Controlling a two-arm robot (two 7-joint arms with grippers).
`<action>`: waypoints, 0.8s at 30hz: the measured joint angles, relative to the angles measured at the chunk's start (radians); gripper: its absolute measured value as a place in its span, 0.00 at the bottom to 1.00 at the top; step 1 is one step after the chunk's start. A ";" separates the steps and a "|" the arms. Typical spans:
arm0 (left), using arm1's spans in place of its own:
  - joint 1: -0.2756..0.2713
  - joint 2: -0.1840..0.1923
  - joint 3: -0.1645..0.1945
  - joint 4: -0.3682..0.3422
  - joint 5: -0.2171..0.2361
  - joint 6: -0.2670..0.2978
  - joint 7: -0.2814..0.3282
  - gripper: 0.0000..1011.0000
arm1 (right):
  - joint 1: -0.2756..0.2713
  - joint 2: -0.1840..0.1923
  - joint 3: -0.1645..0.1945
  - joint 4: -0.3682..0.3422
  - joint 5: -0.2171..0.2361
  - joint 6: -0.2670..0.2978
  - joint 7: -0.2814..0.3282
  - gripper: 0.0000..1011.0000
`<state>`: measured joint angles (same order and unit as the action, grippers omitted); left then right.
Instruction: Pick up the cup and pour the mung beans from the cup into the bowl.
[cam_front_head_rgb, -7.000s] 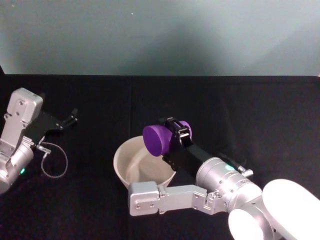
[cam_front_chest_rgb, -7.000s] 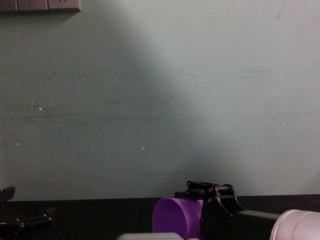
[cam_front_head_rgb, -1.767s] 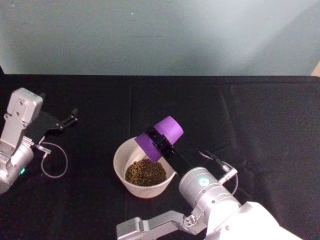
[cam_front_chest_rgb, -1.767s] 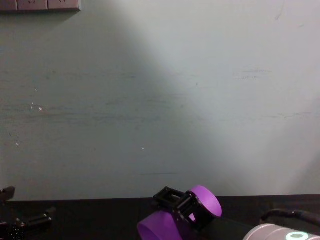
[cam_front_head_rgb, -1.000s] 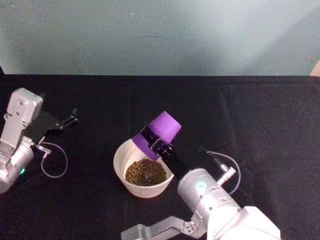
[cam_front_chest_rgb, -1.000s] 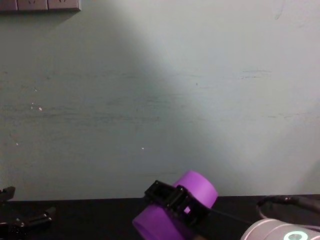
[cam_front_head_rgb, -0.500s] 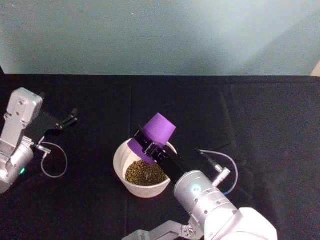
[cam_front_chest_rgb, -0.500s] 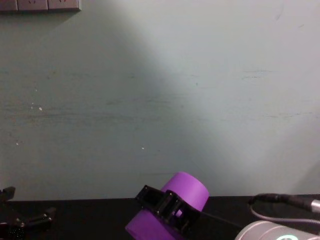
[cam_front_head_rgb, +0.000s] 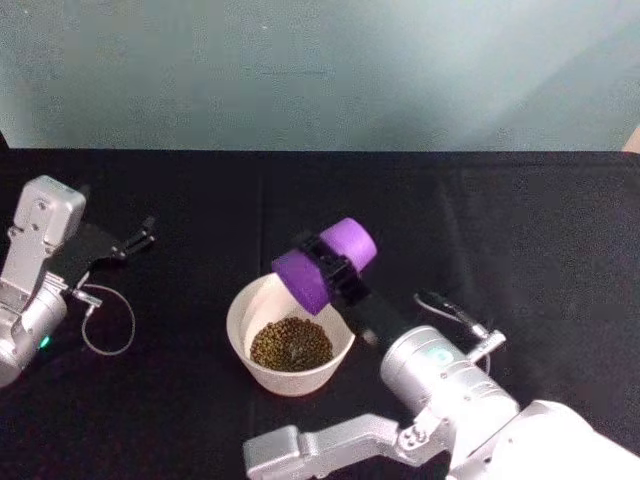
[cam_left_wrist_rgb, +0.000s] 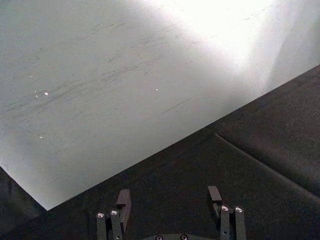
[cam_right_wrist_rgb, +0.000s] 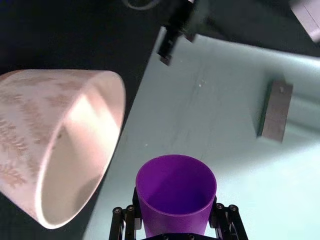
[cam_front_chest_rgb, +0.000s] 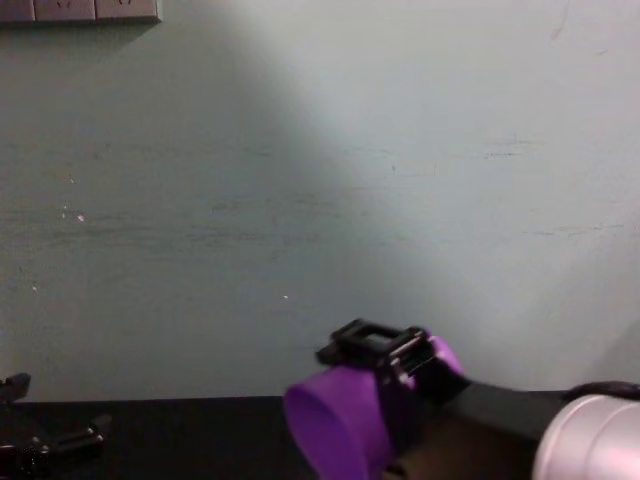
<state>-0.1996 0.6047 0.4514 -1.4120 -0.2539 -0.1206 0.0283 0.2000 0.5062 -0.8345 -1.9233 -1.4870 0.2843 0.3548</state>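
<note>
The purple cup (cam_front_head_rgb: 298, 277) lies tipped on its side in the air over the far right rim of the bowl (cam_front_head_rgb: 233, 322), mouth facing left. My right gripper (cam_front_head_rgb: 332, 265) is shut on the cup, one finger on each side. In the right wrist view the cup (cam_right_wrist_rgb: 176, 192) looks empty inside, with the cream bowl (cam_right_wrist_rgb: 60, 145) beside it. From the chest the cup (cam_front_chest_rgb: 335, 425) shows low in the middle. Mung beans (cam_front_head_rgb: 291, 344) fill the bowl's bottom. My left gripper (cam_front_head_rgb: 135, 240) stays parked at the left, its jaws open (cam_left_wrist_rgb: 169, 197) over bare black cloth.
A thin cable loop (cam_front_head_rgb: 107, 325) lies on the black cloth by the left arm. A pale wall (cam_front_head_rgb: 320, 70) stands along the table's far edge, with a socket plate (cam_front_chest_rgb: 80, 10) high up. Open cloth stretches to the right of the bowl.
The bowl went from empty to holding beans. Over the last half second the cup has swung back from mouth-down toward level and moved slightly right. The left arm has not moved.
</note>
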 joint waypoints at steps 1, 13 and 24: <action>0.000 0.000 0.000 0.000 0.000 0.000 0.000 0.99 | -0.008 0.000 0.013 -0.002 0.022 0.000 -0.013 0.72; 0.000 0.000 0.000 0.000 0.000 0.000 0.000 0.99 | -0.163 -0.057 0.259 -0.011 0.438 -0.058 -0.197 0.72; 0.000 0.000 0.000 0.000 0.000 0.000 0.000 0.99 | -0.228 -0.139 0.452 0.051 0.844 -0.190 -0.168 0.72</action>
<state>-0.1995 0.6047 0.4514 -1.4120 -0.2539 -0.1206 0.0283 -0.0280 0.3674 -0.3827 -1.8725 -0.6431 0.0942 0.1869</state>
